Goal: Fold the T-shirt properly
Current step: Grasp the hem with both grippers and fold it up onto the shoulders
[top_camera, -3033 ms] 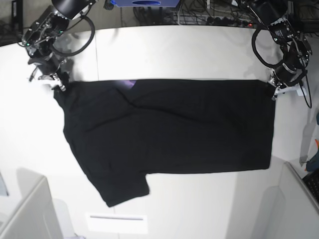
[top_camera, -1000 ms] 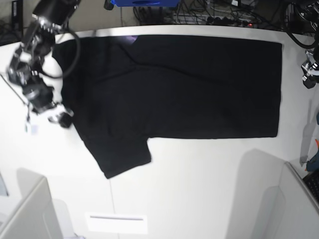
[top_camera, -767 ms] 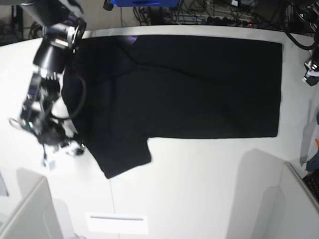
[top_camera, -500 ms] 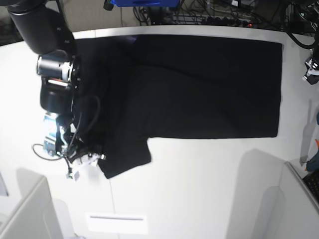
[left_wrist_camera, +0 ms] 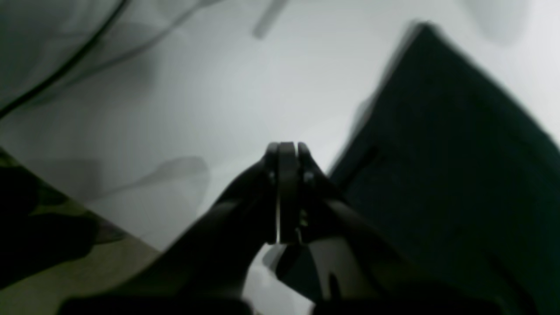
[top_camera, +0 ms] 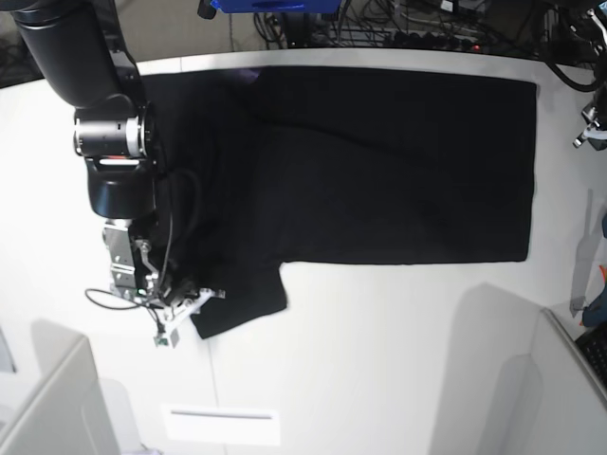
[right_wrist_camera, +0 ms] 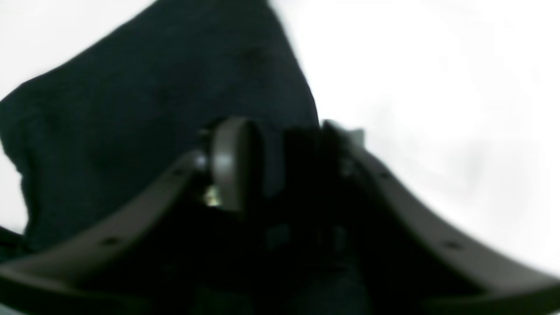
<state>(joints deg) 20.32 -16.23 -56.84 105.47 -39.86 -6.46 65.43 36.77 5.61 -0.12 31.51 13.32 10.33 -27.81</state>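
- The T-shirt [top_camera: 379, 161] lies spread, plain black side up, over the upper half of the base view, reaching from the far edge of the white desk [top_camera: 379, 360] down to mid-frame; one short sleeve [top_camera: 242, 303] sticks out toward the lower left.
- The right end effector [top_camera: 187, 308] sits at the lower left of the base view, at the outer edge of that sleeve, its dark arm running up the left side of the frame.
- In the right wrist view, the right end effector [right_wrist_camera: 280, 162] has black cloth between its fingers [right_wrist_camera: 232, 162], at the sleeve's corner; the picture is blurred, so I cannot tell whether the cloth is pinched or only lies between parted fingers.
- The left end effector [left_wrist_camera: 286, 192] is clenched, fingers pressed together with nothing between them, above bare desk just beside a corner of the T-shirt in the left wrist view.
- In the base view it shows only as a small piece at the right edge, beyond the T-shirt's upper right corner.
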